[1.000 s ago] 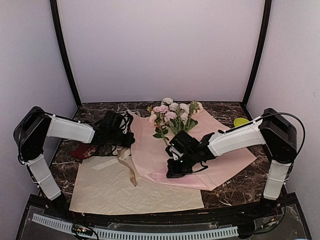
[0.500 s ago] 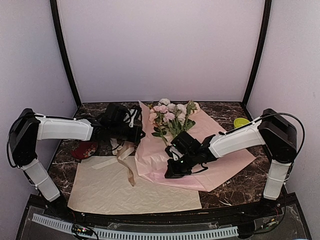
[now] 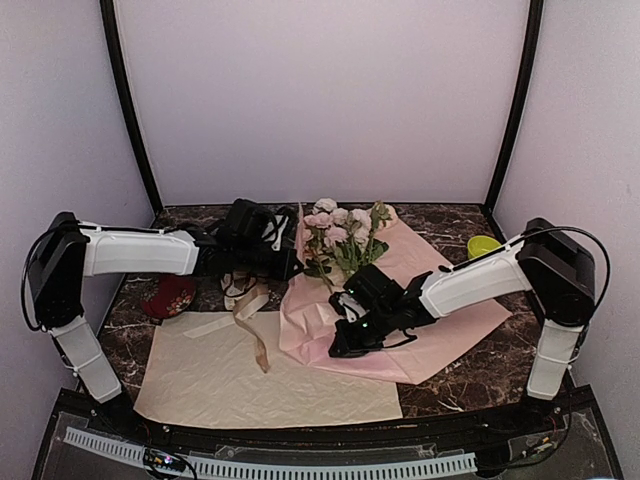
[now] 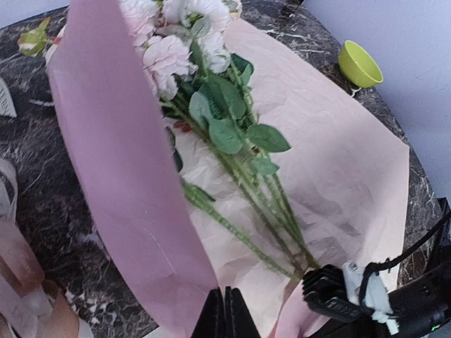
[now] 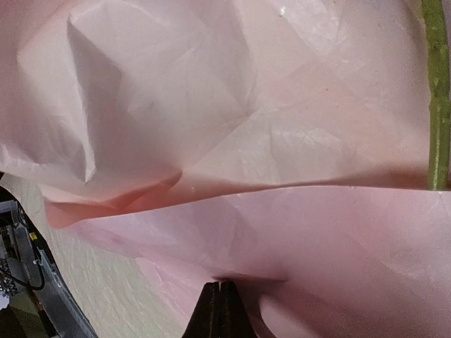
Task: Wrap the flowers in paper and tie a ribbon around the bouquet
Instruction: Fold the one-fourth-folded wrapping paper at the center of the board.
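The flowers (image 3: 340, 235), pink and cream roses on green stems, lie on the pink paper (image 3: 450, 300), heads toward the back. My left gripper (image 3: 290, 262) is shut on the paper's left edge and holds it up as a standing flap (image 4: 120, 162) beside the flowers (image 4: 211, 105). My right gripper (image 3: 338, 348) is shut on a fold of the paper (image 5: 296, 232) at the stem ends; one stem (image 5: 437, 105) shows at the edge of that view. The tan ribbon (image 3: 252, 312) lies loose on the table left of the paper.
A cream-beige sheet (image 3: 270, 375) lies in front, partly under the pink paper. A pale ribbon tangle (image 3: 235, 285) and a red object (image 3: 170, 297) sit at the left. A yellow-green bowl (image 3: 482, 244) stands at the back right. Walls enclose the table on three sides.
My left gripper has moved right and back, lifting the paper's left edge up toward the flowers. The right gripper has stayed almost where it was.
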You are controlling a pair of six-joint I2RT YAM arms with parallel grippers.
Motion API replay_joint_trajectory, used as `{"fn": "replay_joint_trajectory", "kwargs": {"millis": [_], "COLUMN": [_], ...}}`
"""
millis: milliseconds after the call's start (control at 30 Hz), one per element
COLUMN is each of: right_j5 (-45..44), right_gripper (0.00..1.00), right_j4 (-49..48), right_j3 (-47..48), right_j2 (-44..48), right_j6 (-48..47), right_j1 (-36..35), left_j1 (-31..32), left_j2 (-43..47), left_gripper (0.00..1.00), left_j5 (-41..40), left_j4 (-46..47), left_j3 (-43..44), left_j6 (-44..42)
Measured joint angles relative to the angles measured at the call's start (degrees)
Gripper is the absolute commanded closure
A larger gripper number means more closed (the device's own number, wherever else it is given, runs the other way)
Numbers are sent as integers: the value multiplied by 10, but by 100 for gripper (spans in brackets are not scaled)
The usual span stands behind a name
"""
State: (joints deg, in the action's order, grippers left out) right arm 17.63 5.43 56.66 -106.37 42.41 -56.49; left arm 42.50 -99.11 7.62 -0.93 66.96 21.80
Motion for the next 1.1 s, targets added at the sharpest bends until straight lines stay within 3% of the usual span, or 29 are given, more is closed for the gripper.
{"fn": "replay_joint_trajectory", "kwargs": {"millis": [167, 367, 467, 767, 1100], "right_j5": [5, 6, 13, 18, 19], "right_gripper": [100, 100, 100, 100, 100], "right_j4": [32, 35, 22, 16, 12], "right_j3": [27, 53, 51, 49, 50], "right_j2": [-1, -32, -36, -37, -41], "right_j6": [-29, -31, -29, -29, -27], "right_j1": [-4, -4, -1, -1, -1], "left_j1": [-13, -31, -36, -36, -20], "left_j2": [28, 39, 56, 73, 191], "left_gripper": [100, 65, 57, 54, 49], "left_j5": [-13, -12, 1, 22, 5], "left_j4": [2, 30, 55, 65, -24], "left_j3": [-68, -124, -167, -217, -222], "left_j6": [13, 34, 44, 69, 146]}}
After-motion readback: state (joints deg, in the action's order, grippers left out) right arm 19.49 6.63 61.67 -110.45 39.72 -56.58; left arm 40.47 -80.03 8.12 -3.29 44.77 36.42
